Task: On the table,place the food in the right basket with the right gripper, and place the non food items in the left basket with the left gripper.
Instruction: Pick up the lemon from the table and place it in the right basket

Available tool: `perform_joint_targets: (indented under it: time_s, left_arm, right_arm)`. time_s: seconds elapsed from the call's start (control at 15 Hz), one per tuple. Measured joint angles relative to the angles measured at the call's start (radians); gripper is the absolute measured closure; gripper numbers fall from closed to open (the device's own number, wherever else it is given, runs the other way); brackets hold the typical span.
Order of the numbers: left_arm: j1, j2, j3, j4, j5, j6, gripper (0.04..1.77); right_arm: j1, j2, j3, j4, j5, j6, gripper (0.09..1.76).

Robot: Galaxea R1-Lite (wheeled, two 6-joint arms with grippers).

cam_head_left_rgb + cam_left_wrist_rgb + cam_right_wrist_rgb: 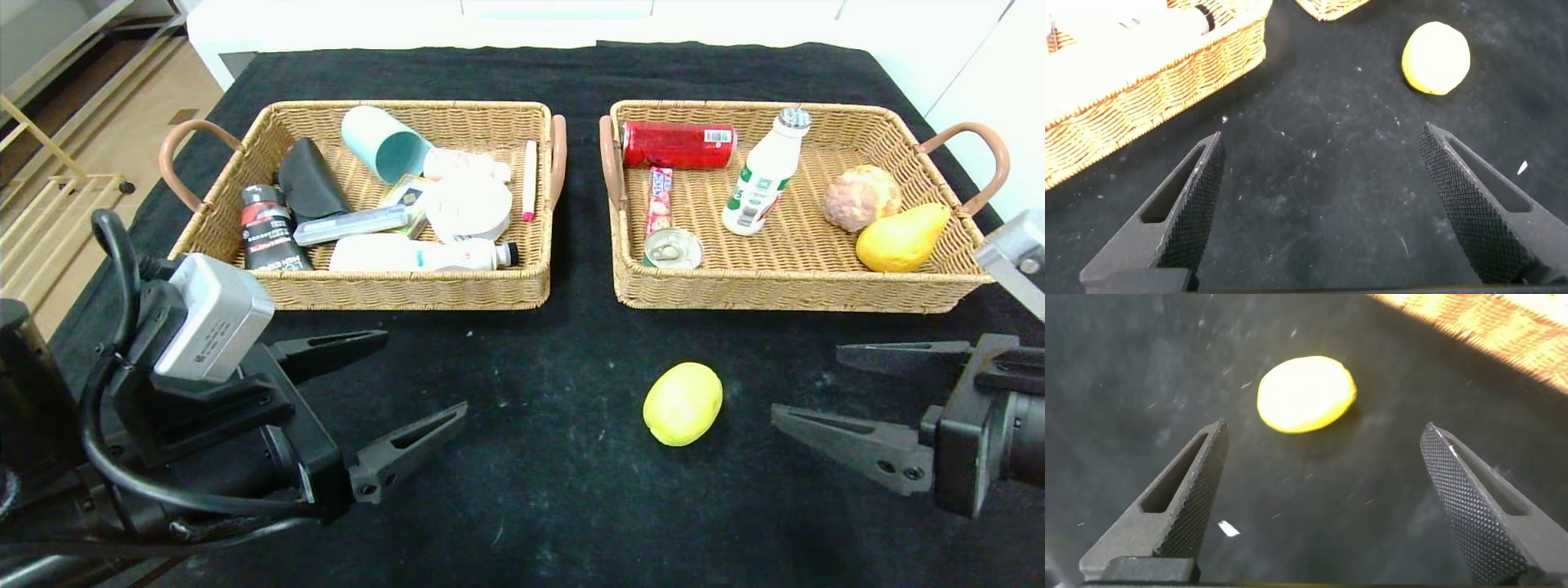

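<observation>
Already pear (902,238) in right basket (784,290)

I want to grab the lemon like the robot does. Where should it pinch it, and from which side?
Probably across the lemon's narrow middle, coming from above. It lies on its side alone on the black cloth, so nothing blocks a top approach, and the rounded ends would likely slip. The right gripper is open just to its right, and the lemon is food, so that one fits. The left gripper is open too, nearby.
</observation>
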Motion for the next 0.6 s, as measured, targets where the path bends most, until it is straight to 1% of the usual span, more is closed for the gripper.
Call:
perform_joint_targets:
  time_s: [0.13,0.27,0.4,0.6]
  left_arm:
    - [0.002,-0.004,0.001,-0.001,0.001,0.000,0.10]
    - [0.011,-0.007,0.001,-0.001,0.001,0.000,0.10]
    - [0.020,-0.007,0.001,0.000,0.000,0.000,0.09]
    - [0.027,-0.002,0.001,0.002,-0.003,-0.003,0.09]
  right_arm:
    - [0.114,0.043,-0.109,0.085,-0.183,0.075,0.14]
    - [0.201,0.111,-0.224,0.187,-0.349,0.169,0.14]
    - [0.257,0.181,-0.353,0.337,-0.428,0.301,0.14]
    - [0.286,0.281,-0.537,0.552,-0.469,0.498,0.14]
